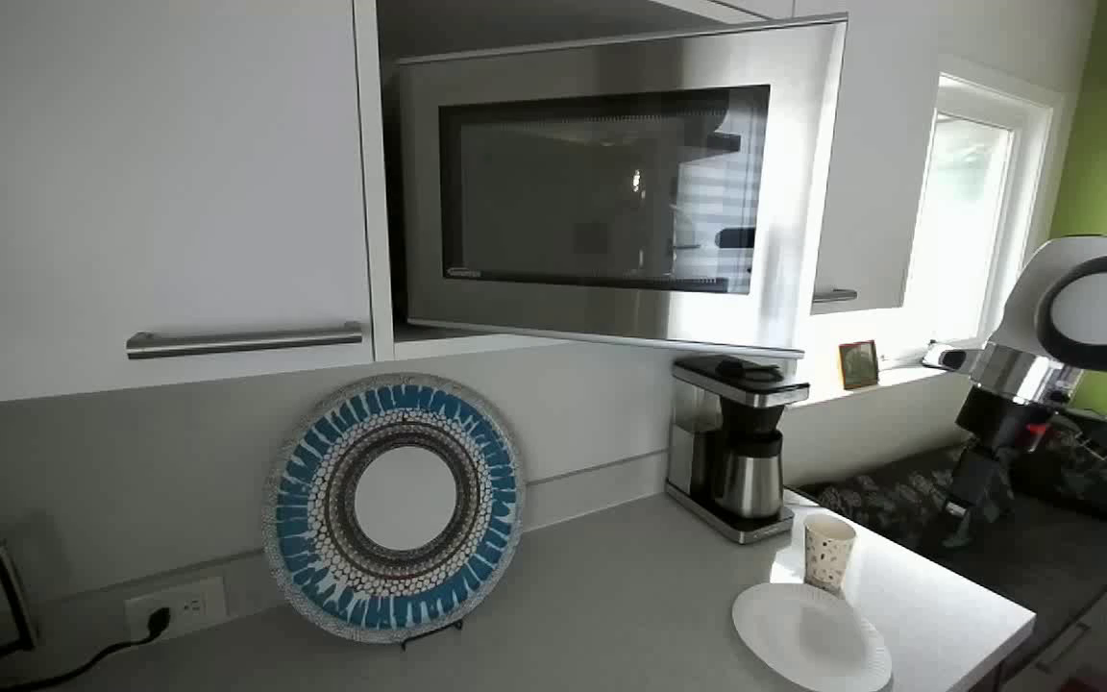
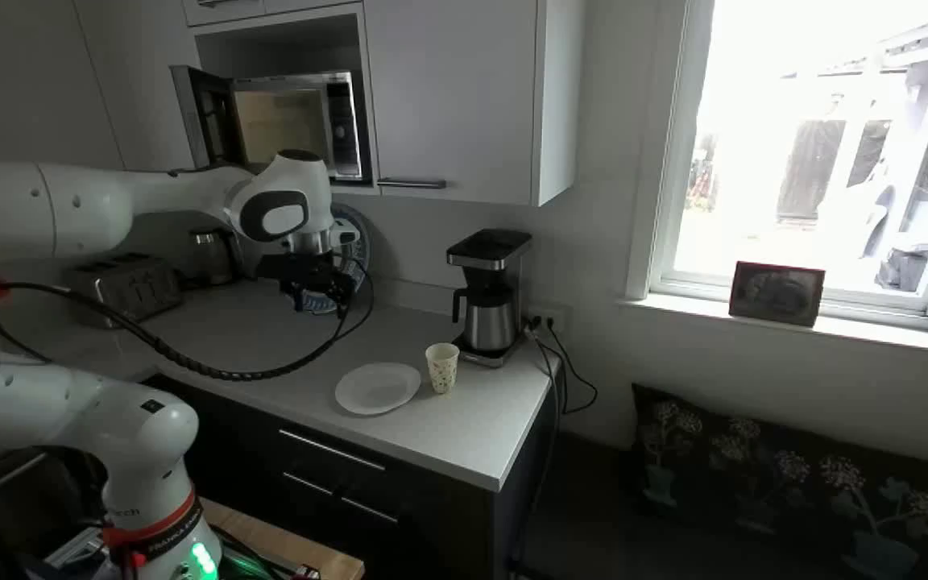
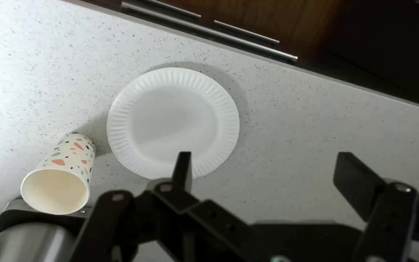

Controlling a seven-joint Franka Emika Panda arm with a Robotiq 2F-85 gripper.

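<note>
The jaws are spread wide, their two sides well apart with the worktop (image 3: pixel 286 131) showing through the gap; in an exterior view they hang pointing down above it, at the end of the white arm (image 2: pixel 85 205). The plate (image 3: pixel 173 120) is nearest to them, lying flat and face up near the worktop's front edge, and in the wrist view one side of the jaws covers a little of its fluted rim. The cup (image 3: pixel 70 158), pale with orange, green and dark flecks, stands upright just beside the plate, its open mouth facing up, a narrow strip of worktop between them. Dark drawers (image 2: pixel 335 475) fill the front below. Past the cup, the coffee maker (image 1: pixel 693 452) stands close to the wall (image 2: pixel 585 258), a steel jug (image 1: pixel 753 485) set in it. Behind the arm in an exterior view, farther along the worktop, are the toaster (image 2: pixel 130 290) and the kettle (image 2: pixel 213 256). A platter (image 1: pixel 406 500) ringed in blue, white and grey stands up on a thin black stand (image 1: pixel 433 632) by the wall, to one side of an outlet (image 1: pixel 193 605) with a black plug (image 1: pixel 159 620) in it. Higher up, the microwave (image 2: pixel 287 121) sits among the cupboards (image 2: pixel 456 97), its door (image 1: pixel 602 192) swung open. Farther off, a framed picture (image 2: pixel 776 294) stands on the sill (image 2: pixel 899 330) of a bright window (image 2: pixel 802 145), with a dark flowered cushion (image 2: pixel 754 467) below
</note>
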